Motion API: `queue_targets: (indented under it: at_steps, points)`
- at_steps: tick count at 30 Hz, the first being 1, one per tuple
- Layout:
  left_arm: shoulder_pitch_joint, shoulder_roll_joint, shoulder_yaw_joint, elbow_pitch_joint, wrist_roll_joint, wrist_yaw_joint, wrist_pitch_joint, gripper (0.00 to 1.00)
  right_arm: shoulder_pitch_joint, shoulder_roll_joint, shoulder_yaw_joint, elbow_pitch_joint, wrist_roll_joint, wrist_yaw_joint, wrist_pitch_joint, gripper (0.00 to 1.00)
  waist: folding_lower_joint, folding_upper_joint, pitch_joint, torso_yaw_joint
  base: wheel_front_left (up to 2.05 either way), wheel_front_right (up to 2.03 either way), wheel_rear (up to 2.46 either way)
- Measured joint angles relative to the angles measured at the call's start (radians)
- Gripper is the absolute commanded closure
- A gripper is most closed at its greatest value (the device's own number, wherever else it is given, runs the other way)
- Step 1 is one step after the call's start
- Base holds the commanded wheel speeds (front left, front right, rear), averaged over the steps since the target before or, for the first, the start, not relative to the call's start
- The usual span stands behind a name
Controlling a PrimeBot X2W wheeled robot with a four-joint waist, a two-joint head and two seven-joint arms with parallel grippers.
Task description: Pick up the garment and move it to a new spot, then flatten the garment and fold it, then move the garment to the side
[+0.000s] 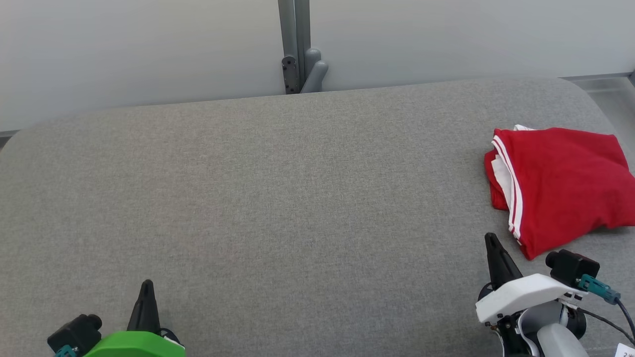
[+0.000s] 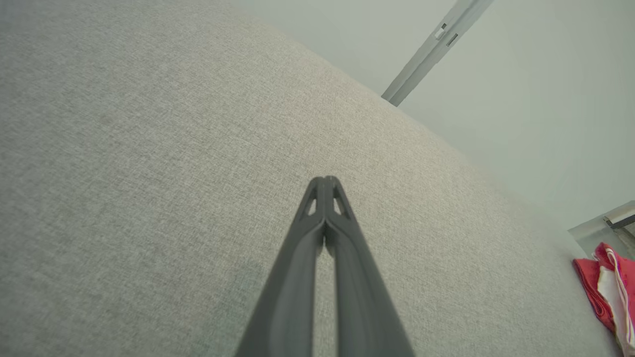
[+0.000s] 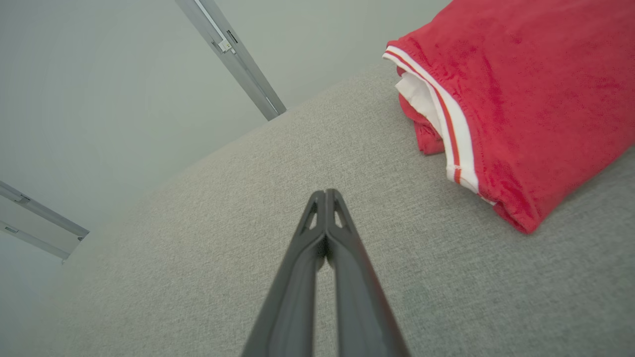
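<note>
Head view: we look down on a wide grey fabric-covered bench (image 1: 278, 198) with a pale wall and a grey post (image 1: 293, 49) behind it. A red garment (image 1: 560, 183) with white stripes along one hem lies as a compact, roughly folded bundle at the far right of the bench. The left tool (image 1: 147, 290), on a green housing, sits at the lower left, well apart from the garment. The right tool (image 1: 492, 240), on a white housing, sits at the lower right, near the garment's closest corner but not touching it.

Both wrist views show the same thing: the left tool (image 2: 325, 179) and the right tool (image 3: 325, 192) each have their two dark fingers pressed together at the tip, gripping nothing, above bare bench.

We judge that no grasp is in hand. The garment (image 3: 521, 99) already looks folded and set to one side, so this could be either the very start or the very end of the task; we cannot tell which. If it is the start, the right tool must open, reach to the striped edge and pinch through the layers.

The garment's right side is cut off by the head view's edge, and the left wrist view catches just a sliver of it (image 2: 605, 287). We cannot make out what kind of garment it is or how many layers are folded.
</note>
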Motion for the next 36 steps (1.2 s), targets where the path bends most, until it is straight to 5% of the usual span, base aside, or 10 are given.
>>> queue_targets:
  at_steps: [36]
  points:
    - [-0.042, 0.002, 0.024, -0.070, -0.472, -0.007, 0.124, 1.00, 0.003, -0.002, -0.060, -0.076, 0.519, 0.000, 0.128, 1.00, 0.0000, 0.0000, -0.002, 0.012, 0.00, 0.00, 0.00]
